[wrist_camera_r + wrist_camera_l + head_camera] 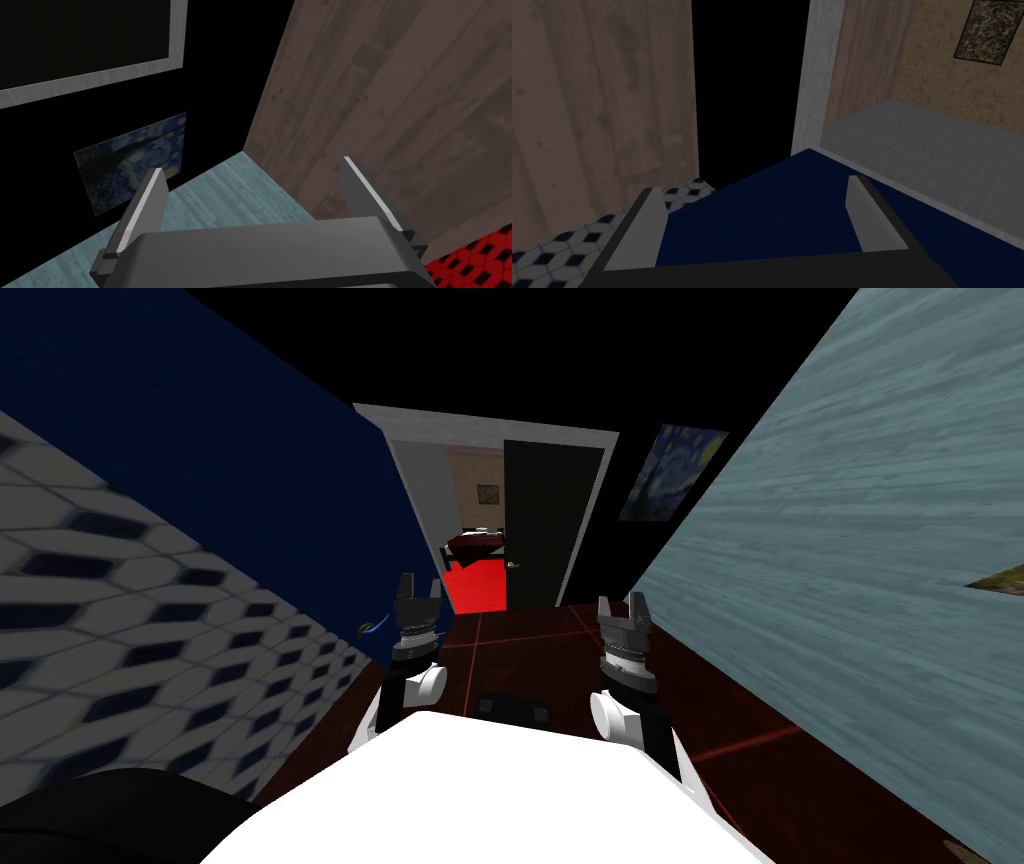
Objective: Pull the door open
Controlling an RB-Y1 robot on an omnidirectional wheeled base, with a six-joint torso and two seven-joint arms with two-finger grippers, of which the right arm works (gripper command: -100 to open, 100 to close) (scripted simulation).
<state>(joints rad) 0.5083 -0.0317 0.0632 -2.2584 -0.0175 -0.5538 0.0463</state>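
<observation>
The door to pull open is the black one ahead, in the right half of the doorway; a dark blue one runs along your left side as a long slanted panel. Its small curved handle sits low on the near end. Your left claw hovers just beside that handle with its fingers spread and nothing between them. In the left wrist view the blue panel lies flat behind the spread fingers. You cannot tell from here whether they touch it. The claw looks placed for a grip on the handle. Beyond the blue door's corner there is a grey frame, a black area, and a grey tiled wall in another room.

Your right claw is held forward on the other side, also spread and empty. It is well apart from the blue door.

You stand in a narrow hall on a dark red floor. A white wall with dark hexagon tiles is on your left and a teal wall on your right. Ahead is a grey-framed doorway with a bright red floor behind it, and a swirling blue painting hangs beside it.
</observation>
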